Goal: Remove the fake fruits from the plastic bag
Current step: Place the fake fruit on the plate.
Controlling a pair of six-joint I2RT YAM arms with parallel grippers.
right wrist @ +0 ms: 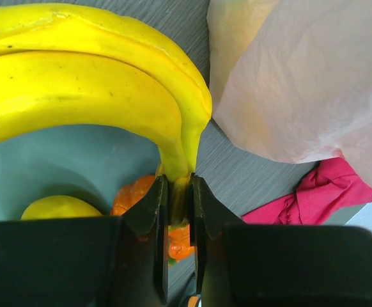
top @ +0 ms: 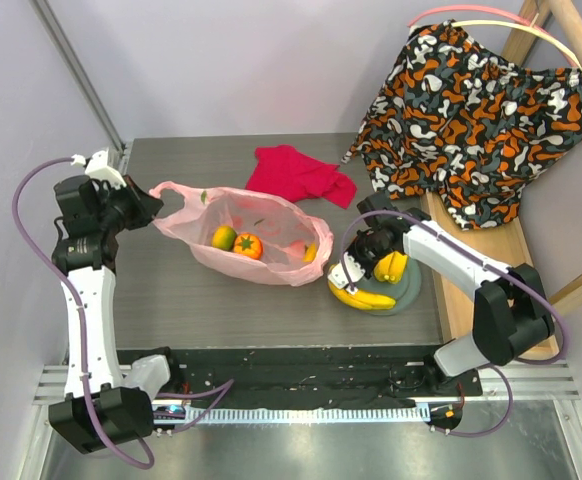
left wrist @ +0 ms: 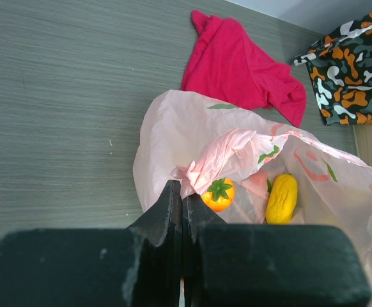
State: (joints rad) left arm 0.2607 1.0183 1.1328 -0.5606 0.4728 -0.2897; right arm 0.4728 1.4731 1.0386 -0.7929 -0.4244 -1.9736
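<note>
Several fruits point(top: 248, 245) veiled inside plastic bag point(top: 271, 215), left gripper point(left wrist: 182, 199) pinching its rim, right gripper point(right wrist: 178, 187) clamping banana point(right wrist: 77, 96) stem

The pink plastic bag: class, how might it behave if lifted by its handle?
Probably floppy: the plastic bag lies crumpled where the left gripper pinches it. Likely light, being thin and translucent. The round fruits inside may roll.

My left tool point(left wrist: 182, 211) and right tool point(right wrist: 178, 192) are black. The plastic bag point(top: 271, 265) is see-through pale pink, printed with green leaves. Inside show an orange fruit point(top: 248, 245) with green calyx and a yellow-green fruit point(top: 224, 238). The bananas point(top: 359, 297) are bright yellow, the plate point(top: 411, 291) grey-green, the cloth point(top: 301, 175) crimson, the draped fabric point(top: 471, 110) black blotched orange, white and grey, the desk point(top: 171, 300) streaked grey.
</note>
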